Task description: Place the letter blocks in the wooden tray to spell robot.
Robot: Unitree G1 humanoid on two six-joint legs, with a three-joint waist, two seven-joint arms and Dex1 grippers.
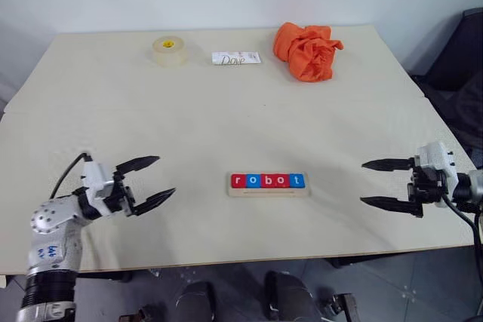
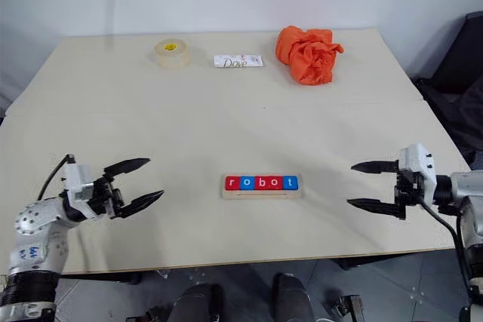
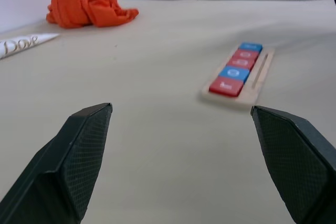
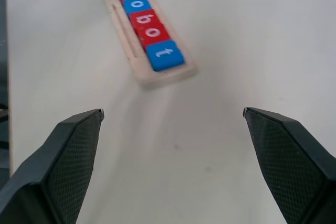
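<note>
Hidden: right gripper point(image 1: 377, 184) wrist cut off at frame edge | Shapes: flat square letter blocks point(image 1: 268, 180) seated in grooved pale wooden tray point(image 1: 268, 191) | Jaws: left gripper point(image 1: 155, 181) and right both spread, nothing held

The wooden tray point(image 1: 269, 190), a pale narrow strip, lies flat near the table's point(image 1: 226, 111) front edge, about midway along it. Five letter blocks point(image 1: 268, 180) sit in it touching, red-blue-red-red-blue, apparently spelling "robot".

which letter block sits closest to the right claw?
The blue t block, at the tray's end facing the right claw; the other four sit farther along.
</note>
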